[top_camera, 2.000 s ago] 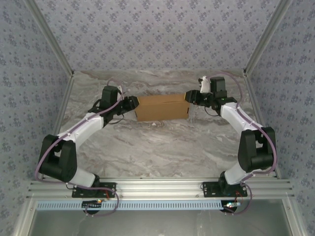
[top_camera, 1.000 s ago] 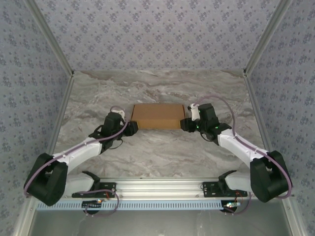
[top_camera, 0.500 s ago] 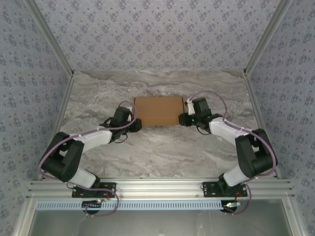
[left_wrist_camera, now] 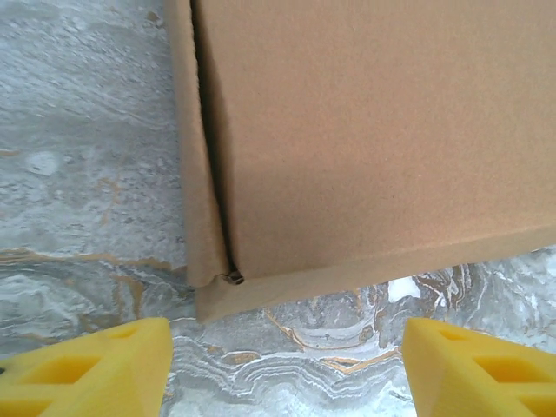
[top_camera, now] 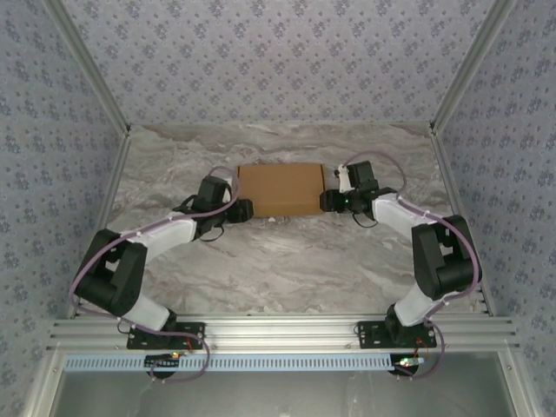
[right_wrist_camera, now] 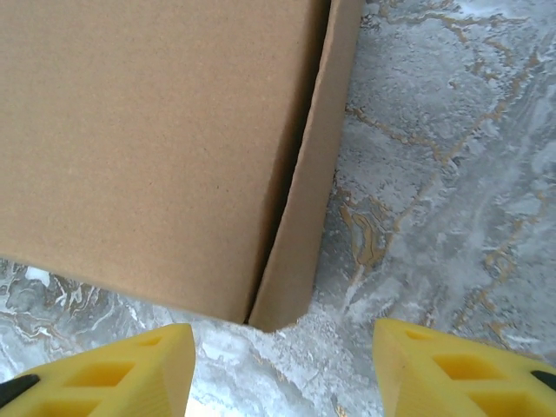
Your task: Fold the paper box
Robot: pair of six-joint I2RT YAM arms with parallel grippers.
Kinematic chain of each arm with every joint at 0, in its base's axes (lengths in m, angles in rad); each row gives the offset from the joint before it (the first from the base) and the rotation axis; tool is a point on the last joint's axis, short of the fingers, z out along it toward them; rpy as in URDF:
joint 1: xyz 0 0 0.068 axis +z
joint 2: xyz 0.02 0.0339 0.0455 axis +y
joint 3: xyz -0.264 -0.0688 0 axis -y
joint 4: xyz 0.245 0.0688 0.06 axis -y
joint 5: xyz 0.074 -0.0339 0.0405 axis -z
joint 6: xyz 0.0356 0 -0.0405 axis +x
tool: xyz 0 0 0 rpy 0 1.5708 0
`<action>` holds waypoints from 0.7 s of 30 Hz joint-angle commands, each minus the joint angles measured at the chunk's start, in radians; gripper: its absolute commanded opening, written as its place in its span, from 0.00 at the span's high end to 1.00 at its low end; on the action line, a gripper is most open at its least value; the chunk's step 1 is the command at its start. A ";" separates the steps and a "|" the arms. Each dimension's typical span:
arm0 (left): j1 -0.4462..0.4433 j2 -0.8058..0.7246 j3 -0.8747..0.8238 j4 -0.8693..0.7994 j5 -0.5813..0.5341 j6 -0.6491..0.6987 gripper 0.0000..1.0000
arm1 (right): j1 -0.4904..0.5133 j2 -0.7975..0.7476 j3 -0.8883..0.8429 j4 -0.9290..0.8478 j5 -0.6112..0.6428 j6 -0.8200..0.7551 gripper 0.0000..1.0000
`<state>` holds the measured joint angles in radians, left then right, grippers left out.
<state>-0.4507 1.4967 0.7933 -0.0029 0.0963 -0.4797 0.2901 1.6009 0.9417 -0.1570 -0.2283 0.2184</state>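
Flanking the paper box point(top_camera: 280, 190), our left gripper point(left_wrist_camera: 287, 369) and right gripper point(right_wrist_camera: 283, 365) stand spread, empty; we judge it light, stiff, best pinched at side walls.

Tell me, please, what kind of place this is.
Probably a robot test booth: a left arm and a right arm bolted to a metal rail, patterned walls around a marble-look table holding a cardboard box.

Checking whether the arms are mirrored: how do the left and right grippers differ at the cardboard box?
The left gripper faces the box's near left corner; the right gripper faces its near right corner. That corner lies off-centre in the left gripper's gap, but centred in the right gripper's. Both are open, with yellow fingers just short of the box, holding nothing.
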 commanded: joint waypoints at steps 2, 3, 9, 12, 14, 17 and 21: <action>0.063 -0.008 0.055 -0.011 0.104 -0.034 0.29 | -0.005 -0.003 0.079 -0.027 -0.049 0.019 0.39; 0.078 0.024 0.083 -0.012 0.130 -0.047 0.29 | -0.005 0.034 0.108 -0.028 -0.063 0.029 0.39; 0.102 0.198 0.229 -0.050 0.187 -0.072 0.29 | -0.028 0.200 0.230 0.013 -0.140 0.097 0.40; 0.102 0.249 0.274 -0.038 0.208 -0.080 0.32 | -0.028 0.255 0.289 0.019 -0.169 0.115 0.42; 0.101 0.284 0.309 -0.049 0.221 -0.078 0.34 | -0.027 0.277 0.310 0.017 -0.175 0.120 0.43; 0.101 0.332 0.356 -0.049 0.238 -0.085 0.37 | -0.028 0.299 0.333 0.023 -0.171 0.125 0.45; 0.101 0.408 0.436 -0.052 0.253 -0.098 0.39 | -0.036 0.339 0.381 0.020 -0.170 0.128 0.47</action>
<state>-0.3393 1.8515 1.1648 -0.0517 0.2768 -0.5587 0.2470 1.9011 1.2652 -0.1402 -0.3523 0.3260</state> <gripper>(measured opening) 0.614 0.531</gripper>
